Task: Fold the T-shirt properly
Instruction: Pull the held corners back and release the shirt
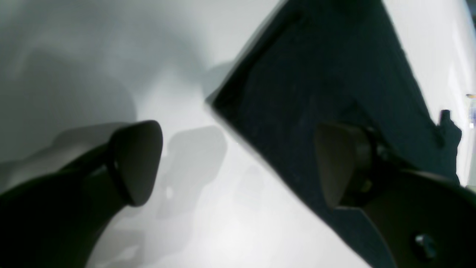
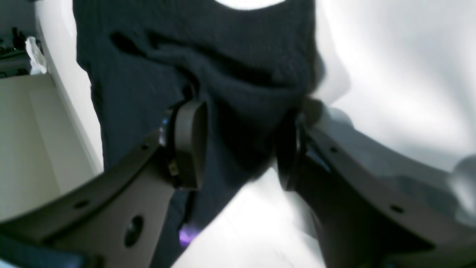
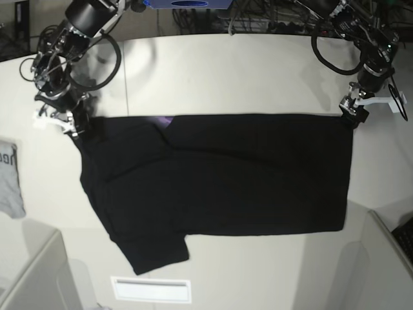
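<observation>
The black T-shirt [image 3: 219, 174] lies spread on the white table [image 3: 226, 71], with a sleeve pointing to the front left. My left gripper [image 1: 238, 163] is open wide at the shirt's far right corner [image 3: 353, 115]. One finger [image 1: 342, 167] hangs over the cloth [image 1: 316, 74] and the other over bare table. My right gripper [image 2: 240, 145] stands at the shirt's far left corner [image 3: 72, 123]. Its fingers are apart, with a bunched ridge of black cloth [image 2: 223, 56] between them.
A light grey garment [image 3: 10, 177] with dark lettering lies at the table's left edge. A white label strip [image 3: 151, 289] sits at the front edge. Grey panels stand at the front left [image 3: 26, 271] and front right [image 3: 387, 258]. Cables run behind the table.
</observation>
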### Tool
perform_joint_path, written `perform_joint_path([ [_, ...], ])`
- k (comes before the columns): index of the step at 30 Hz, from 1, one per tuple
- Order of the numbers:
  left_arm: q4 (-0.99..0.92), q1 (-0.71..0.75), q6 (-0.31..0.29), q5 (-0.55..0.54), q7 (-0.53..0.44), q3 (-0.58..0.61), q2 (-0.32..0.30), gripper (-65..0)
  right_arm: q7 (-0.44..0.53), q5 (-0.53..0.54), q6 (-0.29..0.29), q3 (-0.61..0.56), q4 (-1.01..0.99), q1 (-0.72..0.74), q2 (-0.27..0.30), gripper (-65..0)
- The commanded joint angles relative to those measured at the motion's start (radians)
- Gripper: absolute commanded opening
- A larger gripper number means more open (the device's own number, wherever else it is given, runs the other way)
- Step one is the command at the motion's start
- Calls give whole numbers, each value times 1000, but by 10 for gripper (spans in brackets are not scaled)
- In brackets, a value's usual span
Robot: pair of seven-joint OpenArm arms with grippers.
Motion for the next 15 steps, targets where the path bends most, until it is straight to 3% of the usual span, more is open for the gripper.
perform_joint_path([
  [1,-10,-23,-5,-15,-11,1,-10,-26,15,-30,-15,-5,-10,0,8,-371],
  [9,-124,-106,1,-8,-11,1,-13,-26,24,-28,-15,-9,-16,-6,13,-371],
  [12,-165,-143,44,58,-11,-4,-13,-26,23,-28,-15,-9,-8,-7,13,-371],
  [15,-193,-156,42,75,-11,1,-12,-26,24,-28,-15,-8,-10,-7,14,-371],
])
